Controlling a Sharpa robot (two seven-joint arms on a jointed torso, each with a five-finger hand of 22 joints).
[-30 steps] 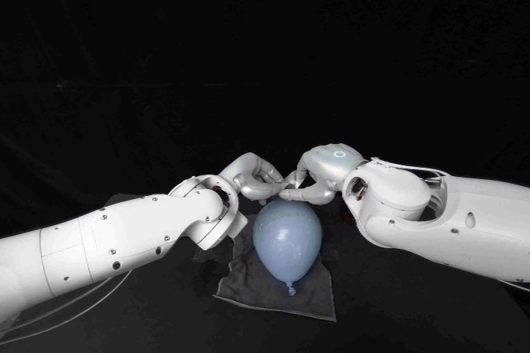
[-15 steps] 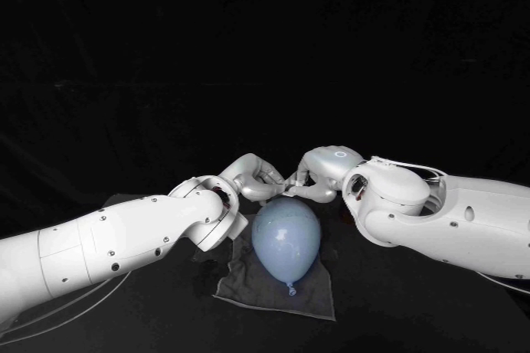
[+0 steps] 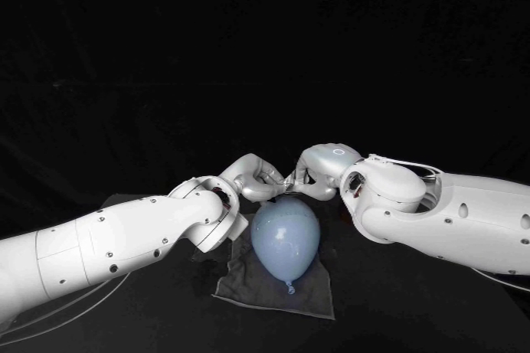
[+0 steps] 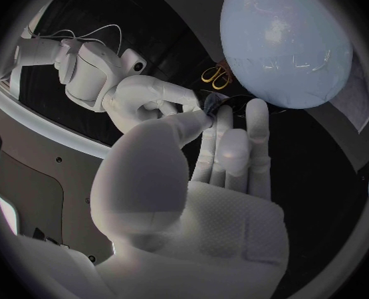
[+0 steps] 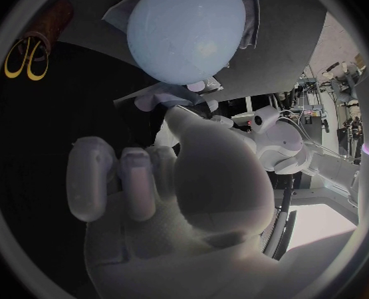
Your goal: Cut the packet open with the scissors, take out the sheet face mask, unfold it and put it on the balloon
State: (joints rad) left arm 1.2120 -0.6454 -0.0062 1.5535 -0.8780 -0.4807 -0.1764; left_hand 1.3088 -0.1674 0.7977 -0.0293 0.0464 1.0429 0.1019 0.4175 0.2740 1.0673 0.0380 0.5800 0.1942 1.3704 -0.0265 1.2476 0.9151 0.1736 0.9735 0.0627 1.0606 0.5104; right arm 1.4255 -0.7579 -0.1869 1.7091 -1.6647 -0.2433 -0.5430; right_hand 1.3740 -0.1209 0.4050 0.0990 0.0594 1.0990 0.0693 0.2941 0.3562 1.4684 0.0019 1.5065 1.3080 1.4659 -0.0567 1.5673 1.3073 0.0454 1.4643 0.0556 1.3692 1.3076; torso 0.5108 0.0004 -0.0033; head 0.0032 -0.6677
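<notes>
Head view, likely mid-unfolding: pinching with right hand point(image 3: 315, 181) a small crumpled pale sheet point(image 5: 155, 98), probably the mask, at fingertips of left hand point(image 3: 252, 183), grip there impossible to tell, just beyond the blue balloon point(image 3: 285, 234), thin clear film clinging to its far part, on grey cloth point(image 3: 249, 284); next, gentle spreading without tearing, then draping.

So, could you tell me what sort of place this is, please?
Probably a robotics test bench rather than a home or shop: a bare black table, a balloon laid on a grey cloth as a practice prop, and scissors set out nearby.
</notes>
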